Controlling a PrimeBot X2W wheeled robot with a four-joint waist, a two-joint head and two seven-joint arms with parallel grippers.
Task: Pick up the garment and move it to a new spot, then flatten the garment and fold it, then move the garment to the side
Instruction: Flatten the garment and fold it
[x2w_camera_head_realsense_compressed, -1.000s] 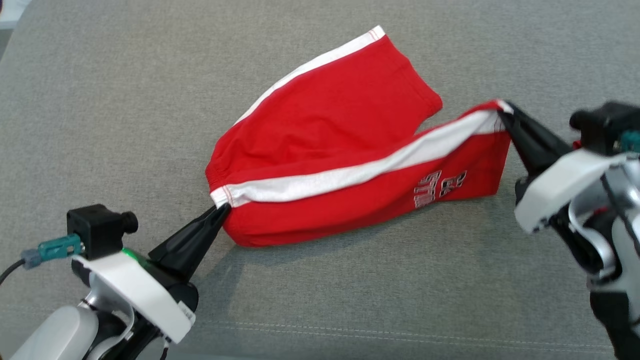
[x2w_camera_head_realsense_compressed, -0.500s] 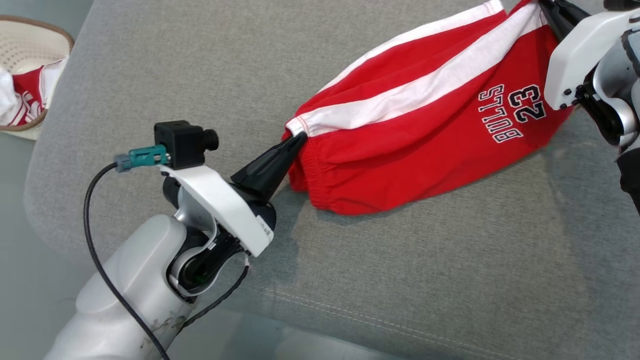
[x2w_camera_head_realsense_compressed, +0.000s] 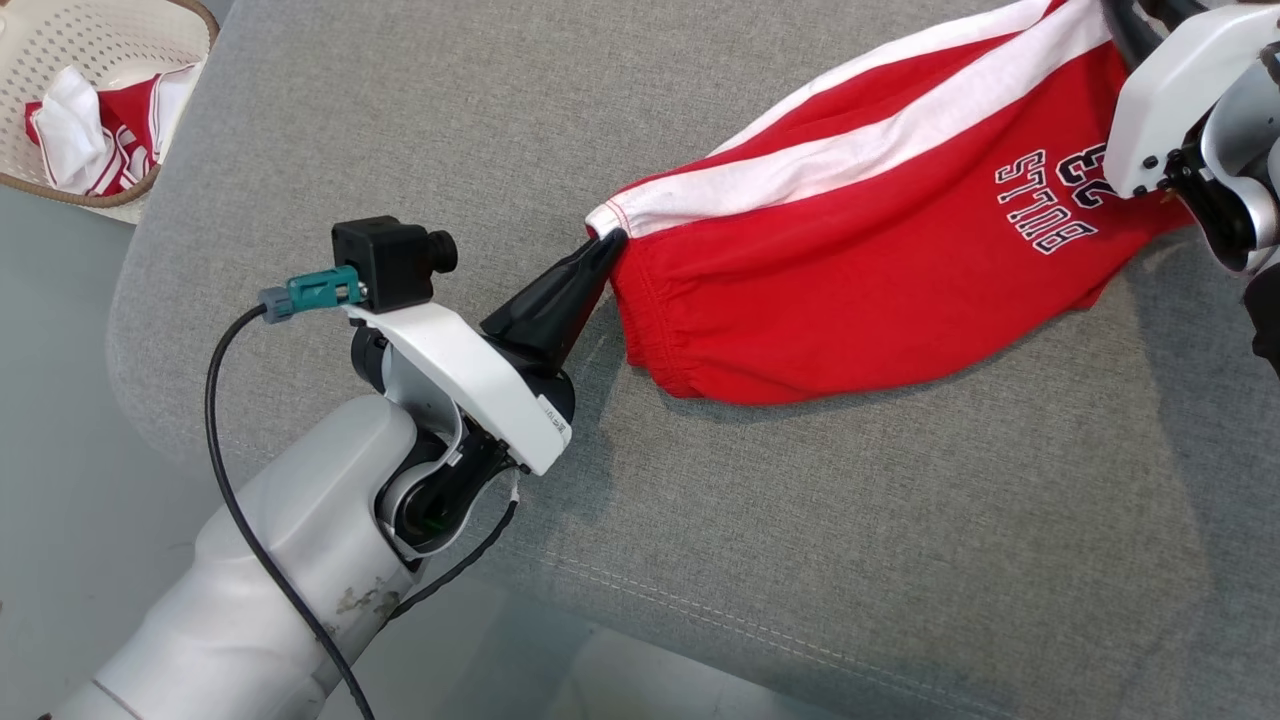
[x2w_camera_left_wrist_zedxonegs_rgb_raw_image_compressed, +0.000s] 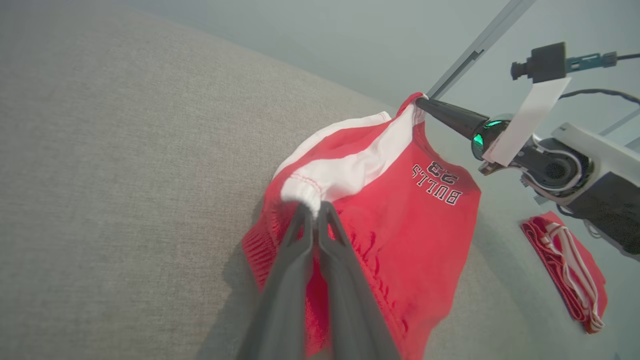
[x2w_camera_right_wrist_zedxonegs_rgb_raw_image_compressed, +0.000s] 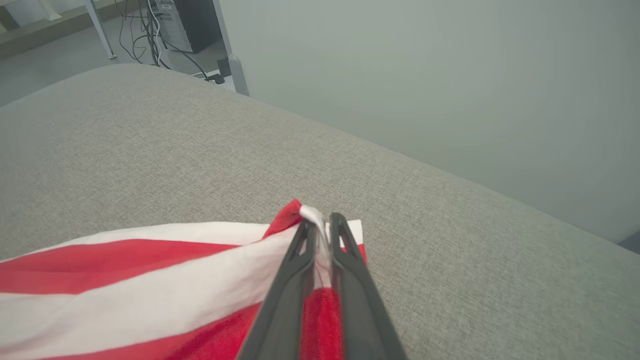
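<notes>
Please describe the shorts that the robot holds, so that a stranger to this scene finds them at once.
Over the grey cushion, the shorts are stretched between the left hand and the right hand. They are red with a white side stripe and the print BULLS 23, unlike the crumpled clothes in the basket.

Head view: shorts (x2w_camera_head_realsense_compressed: 880, 270) top-R corner and right gripper (x2w_camera_right_wrist_zedxonegs_rgb_raw_image_compressed: 320, 227) fingertips cut off at top edge; "23" print partly obsc. by gripper housing. Basket (x2w_camera_head_realsense_compressed: 70, 40) cropped top-L; red/white cloth (x2w_camera_head_realsense_compressed: 130, 140) inside, type indeterminable.
</notes>
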